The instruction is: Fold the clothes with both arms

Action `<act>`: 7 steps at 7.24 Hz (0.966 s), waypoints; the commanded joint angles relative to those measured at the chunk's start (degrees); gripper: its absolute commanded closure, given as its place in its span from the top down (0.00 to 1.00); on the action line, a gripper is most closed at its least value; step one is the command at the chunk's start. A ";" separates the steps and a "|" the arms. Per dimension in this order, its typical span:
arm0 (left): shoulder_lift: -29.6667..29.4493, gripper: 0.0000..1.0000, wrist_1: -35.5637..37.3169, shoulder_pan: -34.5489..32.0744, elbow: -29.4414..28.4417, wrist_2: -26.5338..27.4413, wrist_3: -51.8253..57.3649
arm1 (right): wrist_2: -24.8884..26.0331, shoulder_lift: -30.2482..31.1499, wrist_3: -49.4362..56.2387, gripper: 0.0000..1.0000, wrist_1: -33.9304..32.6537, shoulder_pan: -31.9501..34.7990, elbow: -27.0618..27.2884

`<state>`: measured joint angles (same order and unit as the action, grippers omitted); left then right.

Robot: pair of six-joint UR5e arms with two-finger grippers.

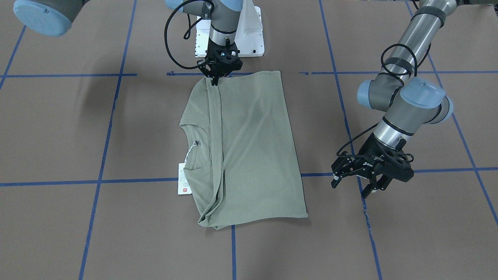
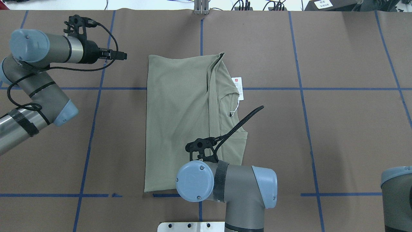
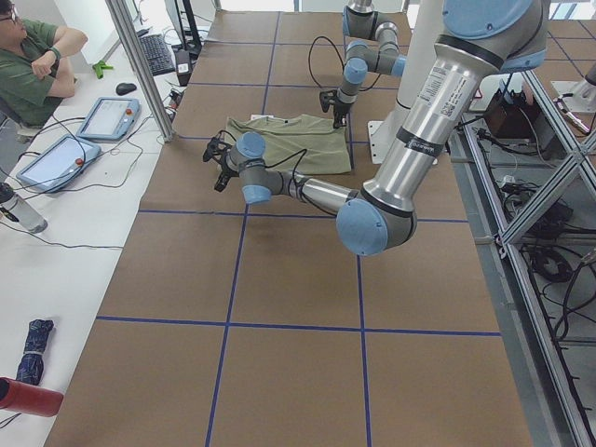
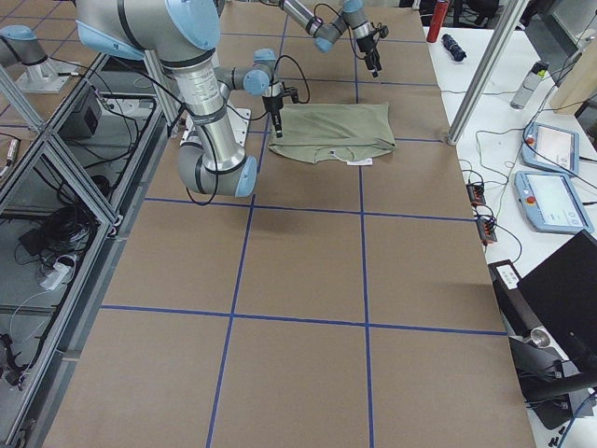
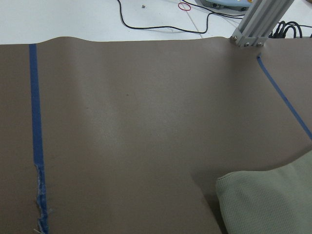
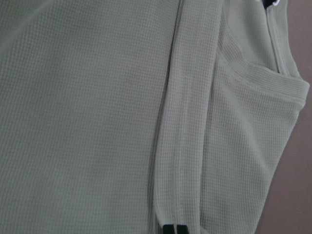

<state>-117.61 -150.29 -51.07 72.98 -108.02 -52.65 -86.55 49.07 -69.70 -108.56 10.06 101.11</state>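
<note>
My olive-green long-sleeved knit shirt (image 1: 253,147) is lying flat in the middle of the brown table (image 1: 389,241). Its sleeves are folded in, its round ribbed collar (image 1: 202,155) is facing my right, and the white hang tag (image 1: 183,179) is sticking out beside it. I am judging it light, limp and slightly stretchy, likely to sag and slide unless pinched at doubled edges or corners. My right tool (image 1: 214,81) is clenching the near end of the folded ridge (image 6: 187,122), at the shirt's near edge. My left tool (image 1: 352,186) is hovering with jaws spread, gripping nothing. It is sitting off the shirt's left side by the far corner, not touching the cloth.
</note>
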 commanded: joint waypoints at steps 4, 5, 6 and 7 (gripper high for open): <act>0.01 1.00 0.00 0.44 0.06 0.09 -1.92 | -0.03 12.07 -1.22 0.00 0.01 0.58 11.36; 0.01 1.00 0.00 0.44 0.06 0.09 -2.11 | 0.15 12.97 -3.49 0.00 0.10 0.23 11.48; 0.01 1.00 0.00 0.44 0.06 0.17 -2.11 | 0.32 13.07 -9.08 0.00 0.27 -1.60 11.48; 0.01 1.00 0.00 0.44 -0.03 0.09 -2.11 | 0.67 13.07 -12.71 0.23 0.36 -2.32 11.39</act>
<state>-117.60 -150.29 -50.64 73.02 -107.89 -54.67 -86.22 61.81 -77.69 -108.33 8.88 112.39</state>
